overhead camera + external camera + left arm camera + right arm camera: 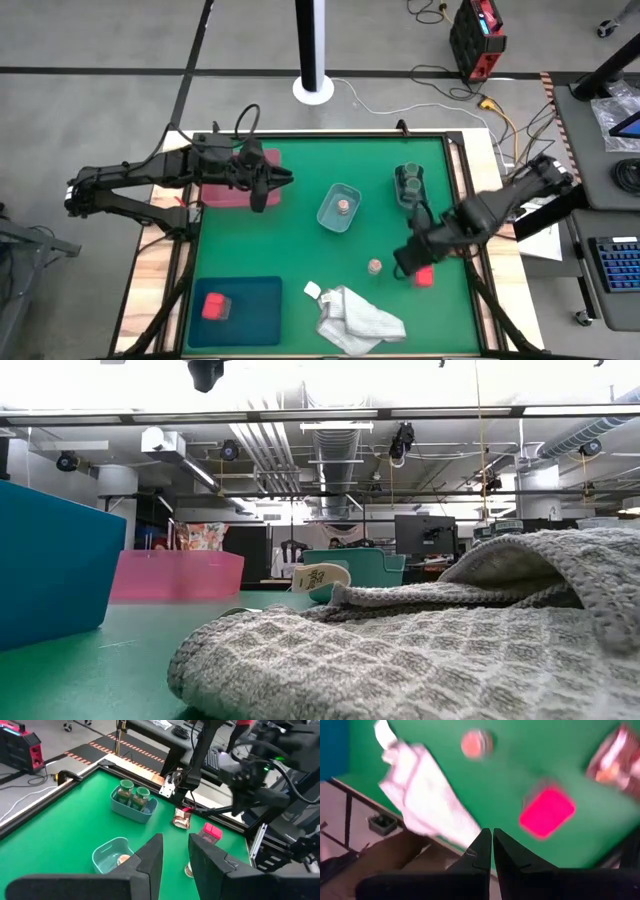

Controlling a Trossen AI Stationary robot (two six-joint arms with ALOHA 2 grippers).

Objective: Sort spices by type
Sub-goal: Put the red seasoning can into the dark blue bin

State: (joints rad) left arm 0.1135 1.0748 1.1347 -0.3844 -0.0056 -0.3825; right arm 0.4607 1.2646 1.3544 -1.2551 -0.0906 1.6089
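On the green table lie a red-lidded jar point(424, 276) and a tan-topped jar point(375, 267). My right gripper point(406, 260) hovers shut just above and between them, tilted steeply down, holding nothing. The brown sachet point(181, 818) lies under that arm. A second red-lidded jar point(215, 306) rests in the blue tray point(255, 322). Another tan-topped jar point(343, 206) stands in a bluish tub point(330, 215). Two dark green jars point(132, 794) stand in the far tub point(410, 198). My left gripper point(283, 181) hangs open by the pink tray point(222, 193), nothing between its fingers.
A white-grey cloth point(355, 315) lies bunched at the table's near edge, right of the blue tray; it fills the front of the low view. Bare green surface lies between the two tubs and the near trays. Raised black rails border the table.
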